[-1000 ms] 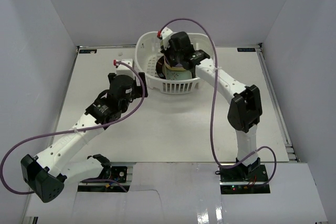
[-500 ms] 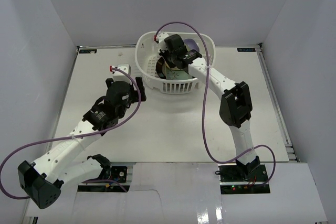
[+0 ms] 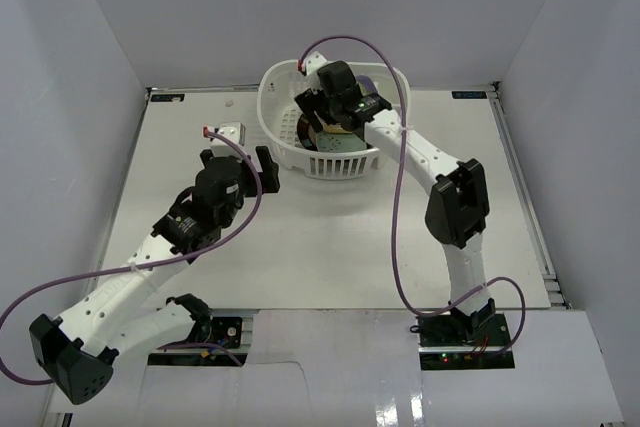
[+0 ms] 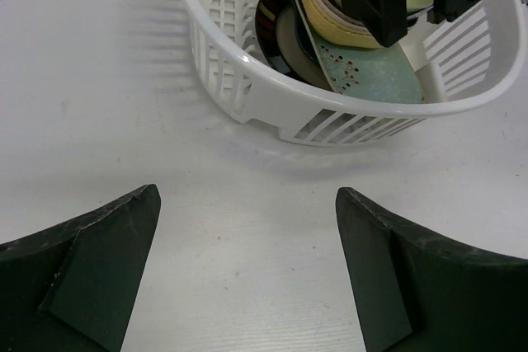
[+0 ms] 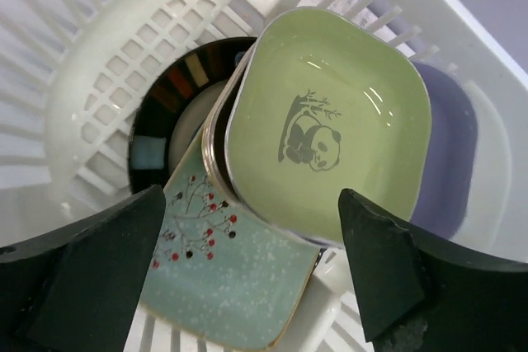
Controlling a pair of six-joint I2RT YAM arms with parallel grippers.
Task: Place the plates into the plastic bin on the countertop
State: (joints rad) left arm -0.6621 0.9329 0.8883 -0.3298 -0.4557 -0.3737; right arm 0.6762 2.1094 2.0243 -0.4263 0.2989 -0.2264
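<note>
In the white lattice bin (image 5: 97, 53) filling the frame, a green panda plate (image 5: 330, 133) leans over a teal blossom dish (image 5: 221, 279), with a dark-rimmed round plate (image 5: 163, 98) left and a lavender plate (image 5: 450, 156) right.

White panels close in three sides: left panel (image 3: 70, 97), back panel (image 3: 320, 7), right panel (image 3: 590, 97) (all matte), around a white table (image 3: 330, 247); soft, even light.
</note>
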